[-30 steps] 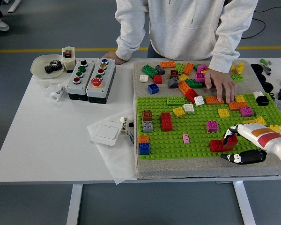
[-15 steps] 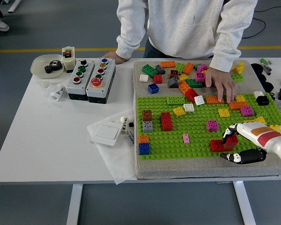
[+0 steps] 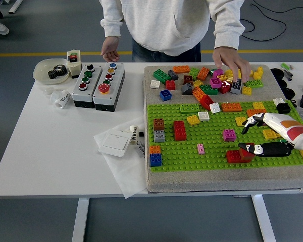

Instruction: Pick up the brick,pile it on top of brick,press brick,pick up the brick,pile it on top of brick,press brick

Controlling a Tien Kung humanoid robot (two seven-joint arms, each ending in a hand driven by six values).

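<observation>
A low red brick (image 3: 235, 156) sits on the green baseplate (image 3: 192, 147) near its front right. My right hand (image 3: 248, 137) comes in from the right, just above and right of it. Its white fingers (image 3: 253, 121) are spread and lifted off the plate, and the black thumb (image 3: 265, 149) lies at the brick's right end; the hand holds nothing. Other bricks stand on the plate: a red stack (image 3: 179, 130), a magenta brick (image 3: 229, 135), a brown-on-grey stack (image 3: 158, 130) and an orange-on-blue stack (image 3: 155, 157). My left arm is out of view.
A person stands at the far side. One hand (image 3: 233, 61) is on a grey brick (image 3: 236, 86) among the loose bricks (image 3: 202, 80) behind the plate; the other hand (image 3: 110, 49) hangs at the table's far edge. Button boxes (image 3: 98, 84), a bowl (image 3: 51, 70) and a white switch (image 3: 115, 143) lie to the left.
My right hand has lifted off the red brick and moved up and right. The person's hand left the orange brick on the plate and went back to the loose pile.
</observation>
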